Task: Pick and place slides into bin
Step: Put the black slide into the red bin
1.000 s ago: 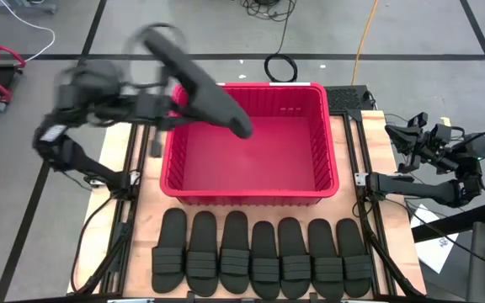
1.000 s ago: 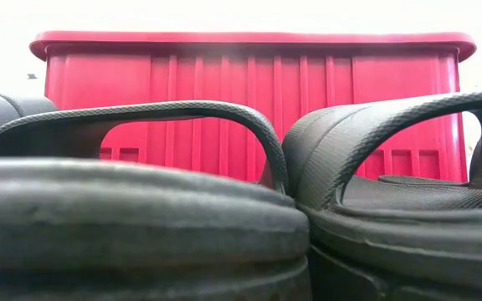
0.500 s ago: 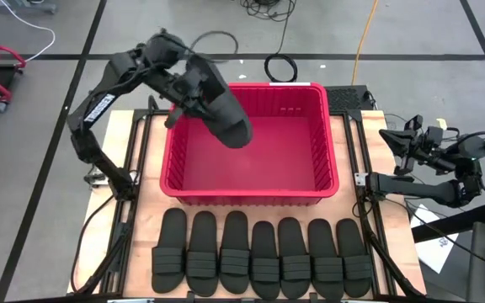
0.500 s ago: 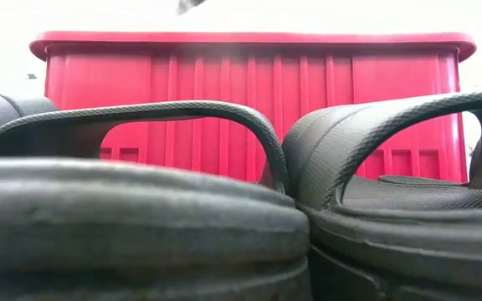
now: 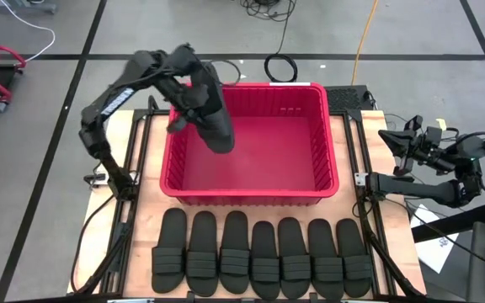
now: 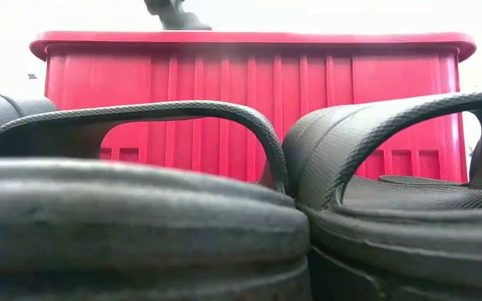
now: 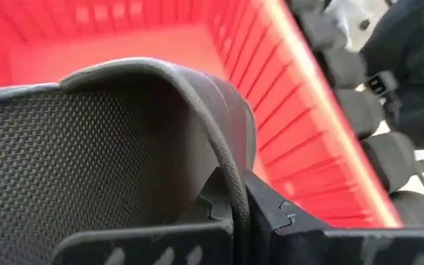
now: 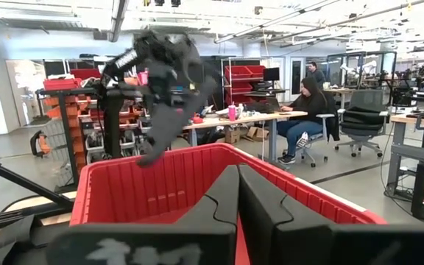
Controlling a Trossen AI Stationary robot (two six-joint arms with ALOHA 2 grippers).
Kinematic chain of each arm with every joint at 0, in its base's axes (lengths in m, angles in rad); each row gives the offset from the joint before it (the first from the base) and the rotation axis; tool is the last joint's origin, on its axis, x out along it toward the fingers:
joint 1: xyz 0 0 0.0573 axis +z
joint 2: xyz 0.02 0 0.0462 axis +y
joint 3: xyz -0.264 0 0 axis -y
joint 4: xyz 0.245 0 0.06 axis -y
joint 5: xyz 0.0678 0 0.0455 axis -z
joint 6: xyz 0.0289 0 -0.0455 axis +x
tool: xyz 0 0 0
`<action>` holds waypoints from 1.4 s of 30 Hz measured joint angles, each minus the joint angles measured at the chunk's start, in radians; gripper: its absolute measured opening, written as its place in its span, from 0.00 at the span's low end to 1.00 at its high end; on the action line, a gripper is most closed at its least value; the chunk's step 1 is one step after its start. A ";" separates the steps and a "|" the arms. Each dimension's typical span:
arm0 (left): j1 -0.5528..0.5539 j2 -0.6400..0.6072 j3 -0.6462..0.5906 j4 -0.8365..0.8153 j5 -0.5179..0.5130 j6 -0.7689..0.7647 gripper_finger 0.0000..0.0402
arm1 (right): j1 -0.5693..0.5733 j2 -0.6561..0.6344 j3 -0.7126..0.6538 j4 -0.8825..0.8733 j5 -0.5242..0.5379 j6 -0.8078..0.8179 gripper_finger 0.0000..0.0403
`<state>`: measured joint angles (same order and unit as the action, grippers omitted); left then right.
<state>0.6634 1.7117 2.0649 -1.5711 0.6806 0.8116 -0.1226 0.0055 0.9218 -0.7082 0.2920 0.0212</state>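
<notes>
Grey floor, desks, office chairs

Low view: front slides hide bin base; left gripper cut off at top

One camera looks straight down on me from above, taking in my whole desk. Another sits at desk level, pressed close behind the black rubber slide sandals, facing the large red slotted plastic basket beyond them. The camera on my left hand peers into that basket from close above; the one on my right hand looks level across its rim toward the room. All four views share the basket.
</notes>
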 joint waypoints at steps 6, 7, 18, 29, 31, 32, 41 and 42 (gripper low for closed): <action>0.009 0.010 -0.098 -0.002 -0.019 0.023 0.00 | 0.000 0.000 0.000 0.000 0.022 0.002 0.00; 0.008 0.017 -0.125 -0.001 -0.016 0.040 0.00 | 0.000 0.000 0.000 0.000 0.025 0.006 0.00; -0.005 0.017 -0.368 0.007 -0.038 0.111 0.00 | 0.000 0.000 0.000 0.000 0.028 -0.002 0.00; -0.031 0.015 -0.541 0.015 -0.081 0.204 0.00 | 0.000 0.000 0.000 0.000 0.029 -0.003 0.00; -0.040 0.015 -0.564 0.034 -0.080 0.211 0.00 | 0.000 0.000 0.000 0.000 0.029 -0.003 0.00; -0.045 0.015 -0.574 0.038 -0.078 0.211 0.00 | 0.000 0.000 0.000 0.000 0.029 -0.003 0.00; -0.050 0.015 -0.658 0.097 -0.009 0.233 0.00 | 0.000 0.000 0.000 0.000 0.029 -0.003 0.00; -0.050 0.015 -0.670 0.110 0.004 0.233 0.00 | 0.000 0.000 0.000 0.000 0.029 -0.003 0.00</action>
<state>0.6132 1.7271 1.3947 -1.4612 0.6845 1.0451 -0.1226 0.0055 0.9218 -0.7084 0.3210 0.0181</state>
